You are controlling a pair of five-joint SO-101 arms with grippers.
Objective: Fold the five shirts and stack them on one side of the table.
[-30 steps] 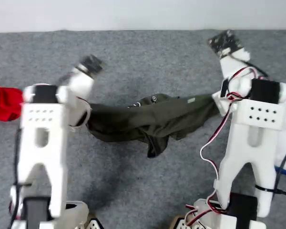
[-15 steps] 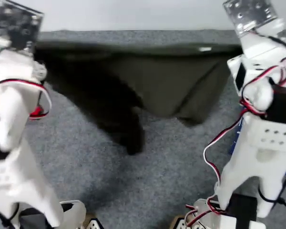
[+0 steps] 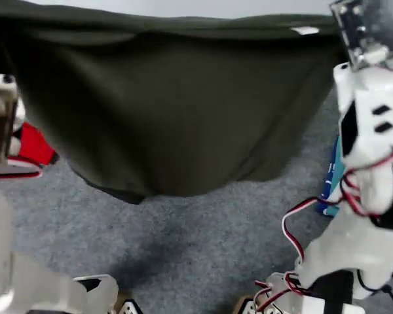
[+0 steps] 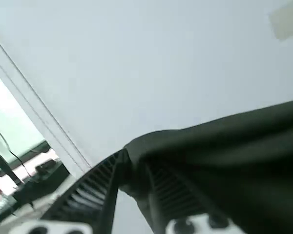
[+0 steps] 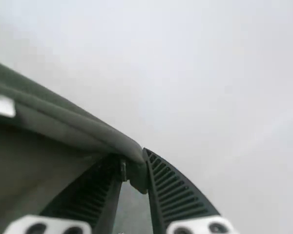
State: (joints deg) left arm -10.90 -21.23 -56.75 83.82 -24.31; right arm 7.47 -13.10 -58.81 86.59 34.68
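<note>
Left claw (image 4: 132, 168) and right claw (image 5: 134, 168) each clamp one upper corner of the olive shirt (image 3: 170, 111), stretched level between them above the counter (image 3: 203, 248).

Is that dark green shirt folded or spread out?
Spread out: the dark olive-green cloth shirt hangs as one wide sheet, top edge pinched by the left gripper and right gripper.

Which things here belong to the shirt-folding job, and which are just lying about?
Job: olive shirt, hung spread between left claw and right claw; red shirt on the table.
Lying about: nothing that I can make out on the table.
Can't tell which: blue item beside the right arm, unclear what.
</note>
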